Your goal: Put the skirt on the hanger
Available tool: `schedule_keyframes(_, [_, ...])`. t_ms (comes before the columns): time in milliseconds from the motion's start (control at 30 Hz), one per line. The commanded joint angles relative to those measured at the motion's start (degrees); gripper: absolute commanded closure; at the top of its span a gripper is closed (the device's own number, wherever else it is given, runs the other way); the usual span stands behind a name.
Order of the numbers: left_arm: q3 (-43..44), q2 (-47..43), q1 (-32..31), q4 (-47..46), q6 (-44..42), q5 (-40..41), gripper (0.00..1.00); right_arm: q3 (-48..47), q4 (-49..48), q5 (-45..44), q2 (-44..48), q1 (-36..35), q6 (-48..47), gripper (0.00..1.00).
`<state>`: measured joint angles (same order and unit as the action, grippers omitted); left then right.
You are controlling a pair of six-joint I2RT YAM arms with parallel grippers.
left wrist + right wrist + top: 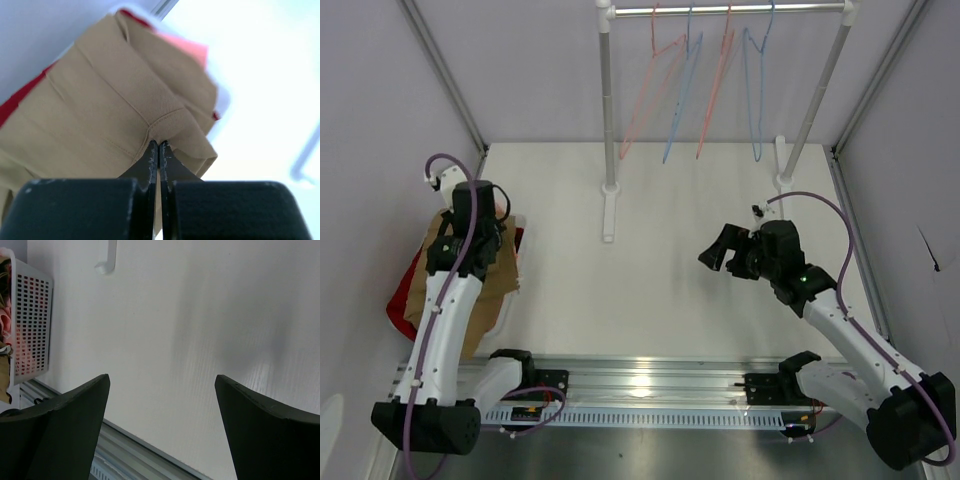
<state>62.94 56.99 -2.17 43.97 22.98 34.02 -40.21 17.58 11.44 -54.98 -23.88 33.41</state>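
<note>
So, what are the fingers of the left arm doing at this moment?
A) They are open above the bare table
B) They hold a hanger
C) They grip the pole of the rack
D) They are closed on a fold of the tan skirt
D: in the left wrist view the left fingers are pressed together, with a fold of the skirt pinched at their tips.

We see a tan-brown skirt (115, 95) with stitched lines. Red cloth (17, 107) shows at its left and bright pink cloth (190, 47) at its far side. The left gripper (158, 146) and the right gripper (161, 376) are black. The arms (445, 320) are white with purple cables (810, 195). The basket (32, 325) is white with a grid of little holes. On the far silver rail (730, 9) hang pale pink hangers (652, 95) and blue hangers (683, 100). The table (650, 300) is white.
</note>
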Motion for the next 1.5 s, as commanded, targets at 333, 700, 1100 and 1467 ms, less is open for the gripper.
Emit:
schedule_keyframes(333, [20.47, 0.13, -12.33, 3.75, -0.57, -2.38, 1.00, -9.27, -9.74, 5.52, -2.32, -9.23, -5.10, 0.11])
schedule_keyframes(700, [23.89, -1.36, -13.91, 5.25, -1.36, -10.19, 1.00, -24.64, -23.19, 4.01, -24.88, -24.90, -10.05, 0.12])
schedule_keyframes(1100, [23.99, -2.68, -16.02, 7.10, -1.63, -15.82, 1.00, -34.59, -31.28, 7.44, -41.25, -28.50, -8.54, 0.09])
schedule_keyframes(1467, [24.34, -2.85, -16.19, 7.89, -1.89, -18.90, 1.00, -38.19, -36.13, 7.72, -50.13, -31.23, -7.48, 0.08])
